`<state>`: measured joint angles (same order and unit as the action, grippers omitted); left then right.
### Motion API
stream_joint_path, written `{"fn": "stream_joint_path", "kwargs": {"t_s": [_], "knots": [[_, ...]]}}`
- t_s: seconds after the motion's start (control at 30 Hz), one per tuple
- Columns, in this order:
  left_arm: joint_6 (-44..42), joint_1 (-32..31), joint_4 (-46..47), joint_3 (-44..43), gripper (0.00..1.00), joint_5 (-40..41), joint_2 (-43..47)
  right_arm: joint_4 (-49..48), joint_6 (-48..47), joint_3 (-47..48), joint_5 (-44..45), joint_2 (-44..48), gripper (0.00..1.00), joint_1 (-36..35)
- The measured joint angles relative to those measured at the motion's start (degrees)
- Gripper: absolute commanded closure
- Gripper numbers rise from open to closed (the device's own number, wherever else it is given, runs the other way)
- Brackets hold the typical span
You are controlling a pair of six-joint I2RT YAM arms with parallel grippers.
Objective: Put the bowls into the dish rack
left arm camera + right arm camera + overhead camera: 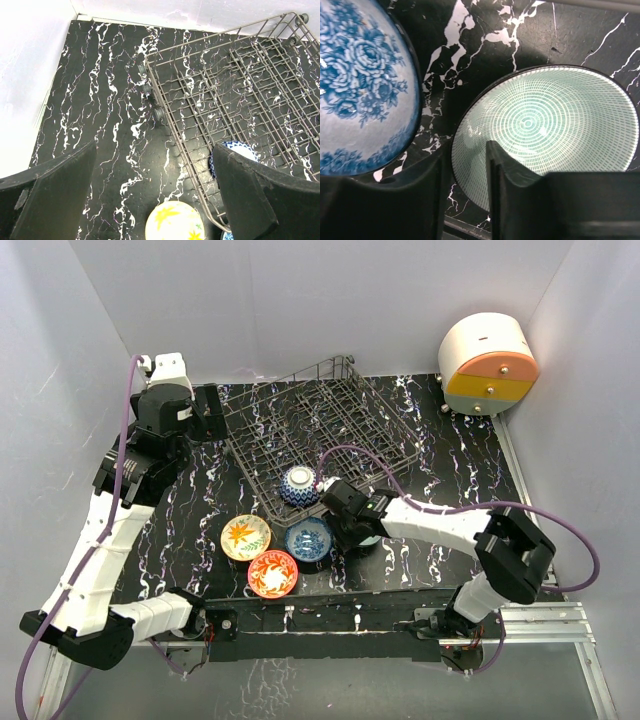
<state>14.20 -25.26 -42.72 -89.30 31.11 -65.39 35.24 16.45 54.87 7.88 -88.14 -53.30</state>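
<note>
Grey-green bowl [545, 130], right gripper [464, 160] astride rim (blue-white bowl [360, 85] beside)

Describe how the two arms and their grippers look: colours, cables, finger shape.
Both the left arm and the right arm have white link shells with black joint housings. A purple cable runs loosely along each. The left gripper and right gripper carry matte black, blocky fingers with flat inner faces. Pale markings but no sleeves show.
</note>
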Motion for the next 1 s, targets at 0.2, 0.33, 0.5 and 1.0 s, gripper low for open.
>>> {"fn": "stream_joint_path", "kwargs": {"t_s": [0.2, 0.33, 0.5, 1.0], "knots": [[0.0, 0.0, -0.2, 0.0, 0.03, 0.0, 0.0, -1.1, 0.3, 0.1, 3.6, -1.0, 0.90, -0.2], [-0.1, 0.0, -0.2, 0.0, 0.03, 0.0, 0.0, 0.5, 0.4, 1.2, 4.4, -0.7, 0.92, -0.2], [-0.5, 0.0, -0.1, 0.0, 0.03, 0.0, 0.0, 6.9, 1.0, 5.5, 2.8, 0.6, 0.92, -0.2], [-2.1, 0.0, 0.8, -2.0, 0.03, -0.1, 0.0, 11.6, 2.4, 49.2, -26.9, -4.2, 0.92, 12.7]]}}
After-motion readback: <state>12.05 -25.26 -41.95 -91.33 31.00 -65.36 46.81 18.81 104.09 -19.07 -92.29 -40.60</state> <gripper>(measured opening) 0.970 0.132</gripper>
